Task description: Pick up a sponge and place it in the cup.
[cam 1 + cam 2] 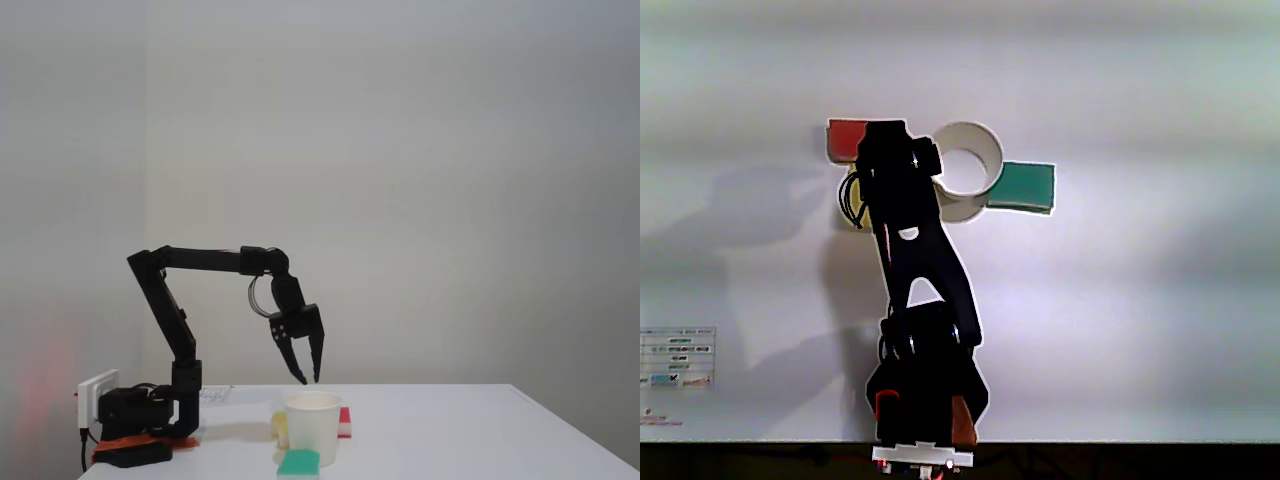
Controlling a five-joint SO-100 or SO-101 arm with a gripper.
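Item one, the sponge (280, 428): a small pale-yellow foam block on the desk (480, 440), touching or just beside the cup's left flank in the fixed view; in the other view we see a sliver of it (862, 218) at the arm's left edge, mostly covered.

Item two, the cup (312, 428): plain white paper, tapered, rolled rim, upright. In the other view its round mouth (985, 160) opens just right of the arm's head. We find no print on it.

Item three, the end effector (309, 380): black, pointing down, its fingertips hanging just above the cup's rim on the left side, slightly parted with nothing between them (in the fixed view we see a narrow gap).

Item four, the red-and-white sponge (344, 422): behind the cup in the fixed view; in the other view (845, 137) left of the cup.

Item five, the green sponge (298, 463): in front of the cup; in the other view (1026, 186) touching the cup's right side.

Item six, a paper label (678, 360) on the desk at lower left: its writing is too small for us to read.
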